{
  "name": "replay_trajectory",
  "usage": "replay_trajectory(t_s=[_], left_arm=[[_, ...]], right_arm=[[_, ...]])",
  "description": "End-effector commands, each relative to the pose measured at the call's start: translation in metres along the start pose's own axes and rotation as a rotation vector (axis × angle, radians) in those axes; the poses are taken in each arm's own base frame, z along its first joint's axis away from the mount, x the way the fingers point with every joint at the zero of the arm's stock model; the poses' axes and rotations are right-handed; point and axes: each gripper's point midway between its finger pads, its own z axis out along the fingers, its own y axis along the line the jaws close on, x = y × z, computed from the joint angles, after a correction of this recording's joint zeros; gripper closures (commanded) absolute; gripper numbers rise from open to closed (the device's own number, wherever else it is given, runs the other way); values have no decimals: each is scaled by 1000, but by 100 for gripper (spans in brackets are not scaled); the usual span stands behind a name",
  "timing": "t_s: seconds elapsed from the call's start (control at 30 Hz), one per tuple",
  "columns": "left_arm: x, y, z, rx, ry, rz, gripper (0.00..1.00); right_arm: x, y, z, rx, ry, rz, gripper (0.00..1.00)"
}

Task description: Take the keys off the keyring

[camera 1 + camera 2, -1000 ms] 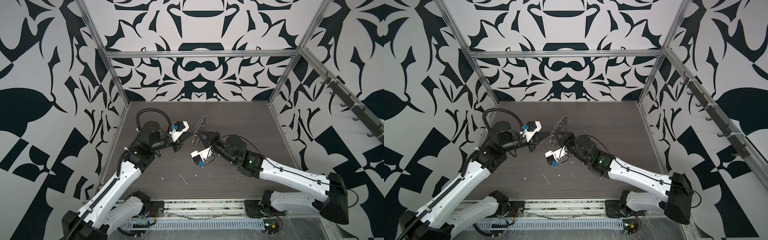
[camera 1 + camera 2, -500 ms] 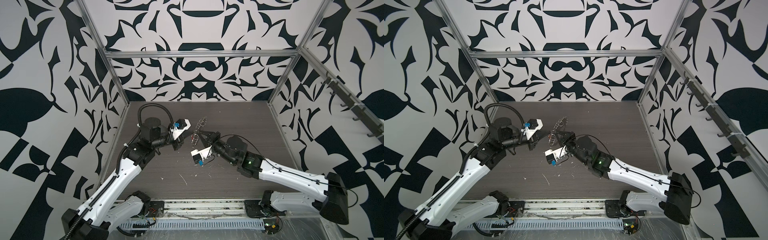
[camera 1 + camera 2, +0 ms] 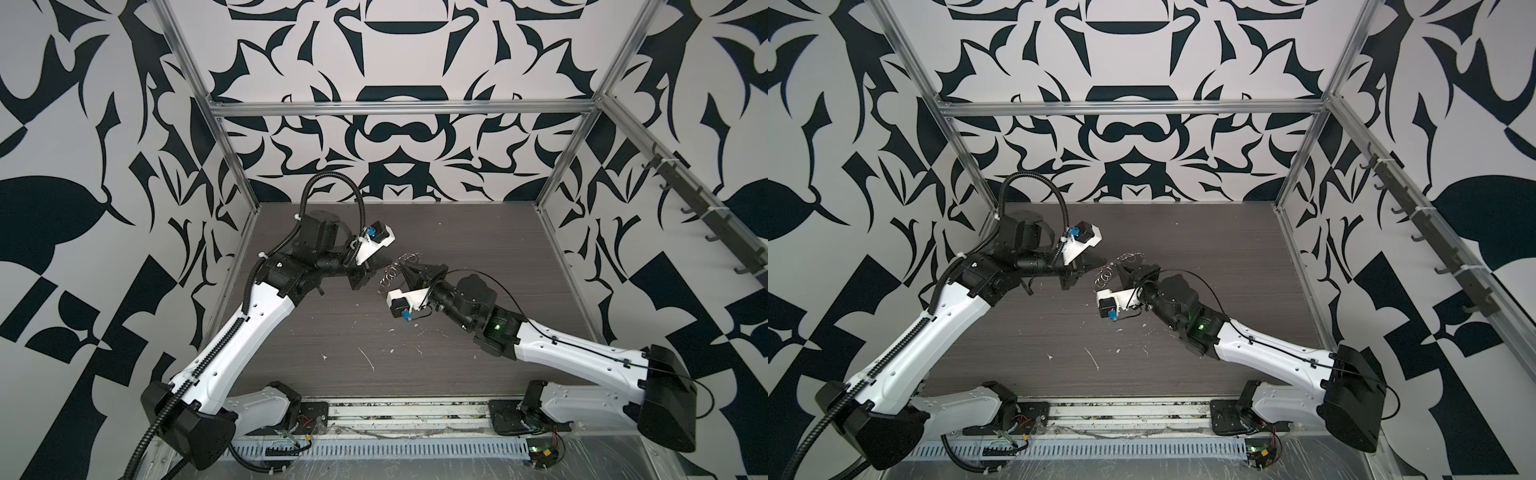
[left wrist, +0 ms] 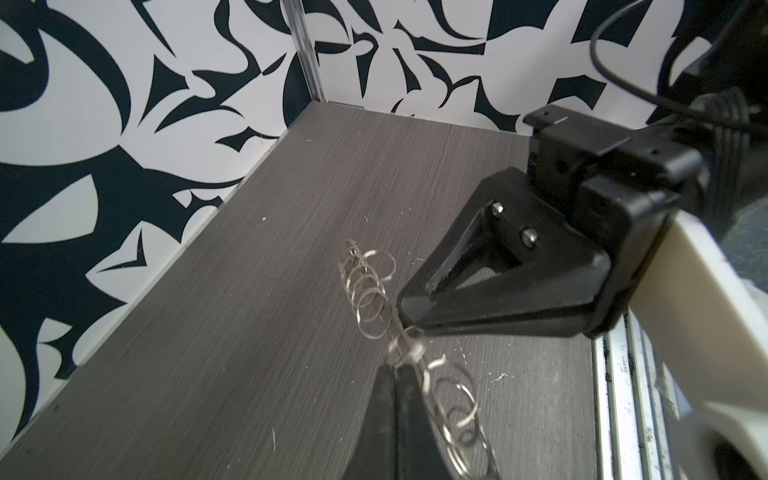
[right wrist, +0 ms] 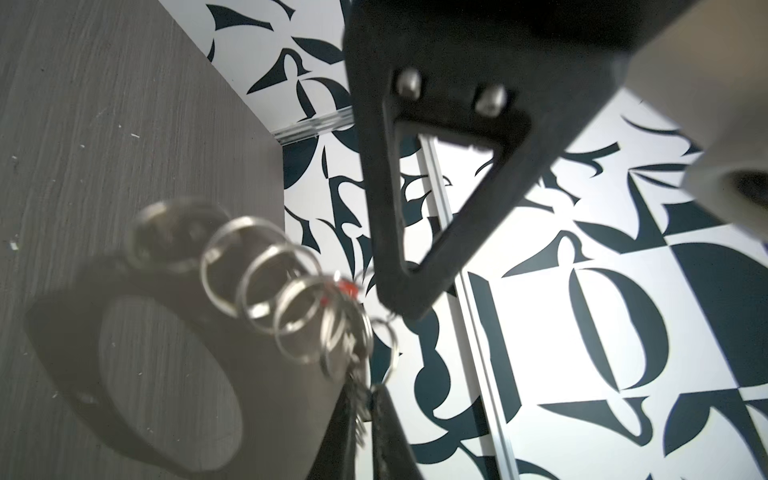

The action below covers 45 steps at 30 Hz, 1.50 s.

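Keys [image 5: 358, 415], as far as you can make them out, hang in the air off the chain of silver rings [image 3: 392, 274] above the middle of the table [image 3: 457, 353], tucked between the right gripper's fingers. None is off the chain yet.

Over the last second your left arm has lifted its elbow and wrist up and toward the back. The left gripper [image 4: 397, 370] stays clamped on the chain, whose loose end now lies lower.

The right gripper [image 5: 363, 395] has barely shifted. A thin gap shows between its jaws with metal in it, and you cannot tell whether it still pinches. Read this as re-seating the hold, not yet stripping a key.

Below, the dark wood-grain top carries white flecks [image 3: 368, 359]. Black-and-white patterned walls [image 3: 395, 54] on an aluminium frame [image 3: 399, 109] close it in.
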Motion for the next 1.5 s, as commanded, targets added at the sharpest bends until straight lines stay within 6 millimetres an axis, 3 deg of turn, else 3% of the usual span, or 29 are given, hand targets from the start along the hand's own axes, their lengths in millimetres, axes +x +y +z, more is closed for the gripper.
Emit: replay_trajectory(t_s=[0.0,0.13,0.27,0.5,0.77,0.97,1.47], left_arm=[[20,-3,0,1,107,-40,100],[30,-5,6,14,135,-70,100],[36,-4,8,12,150,-98,100],[40,-8,10,28,149,-101,100],[39,-10,13,37,130,-85,100],[39,-12,13,44,126,-95,100],[38,-11,14,42,117,-92,100]], right_arm=[[10,-15,-11,54,1,158,80],[12,-19,-23,70,-14,216,73],[9,-27,-35,80,-47,286,73],[-11,-33,-44,-8,-198,592,72],[-13,-29,-30,-177,-230,819,73],[-26,-28,-15,-307,-239,973,76],[-36,5,3,-542,-187,1106,80]])
